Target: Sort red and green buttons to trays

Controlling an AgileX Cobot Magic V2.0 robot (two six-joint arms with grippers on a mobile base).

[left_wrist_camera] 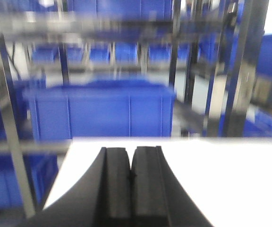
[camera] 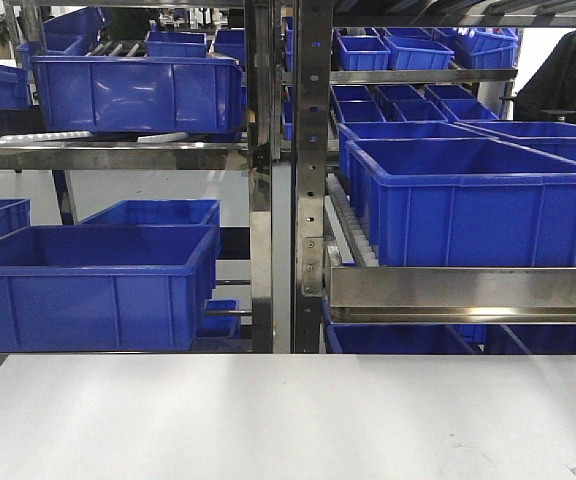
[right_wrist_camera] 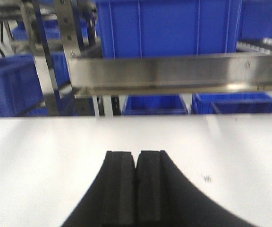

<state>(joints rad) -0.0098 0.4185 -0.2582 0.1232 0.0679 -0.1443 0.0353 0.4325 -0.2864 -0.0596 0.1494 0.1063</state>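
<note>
Blue crates (camera: 88, 285) sit on a steel rack (camera: 308, 180) behind a white table (camera: 288, 420)

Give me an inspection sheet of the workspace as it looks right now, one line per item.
Surface: white table, bare in all three views apart from a small dark speck in the right wrist view.
Job's things: nothing seen.
Clutter: nothing seen.
Grippers: left tool shut, pads together, nothing between them; right tool the same; both above the table.
Cables: nothing seen.
Surroundings: blue crates on metal racks behind the table; what looks like a dark garment hangs at the upper right.
</note>
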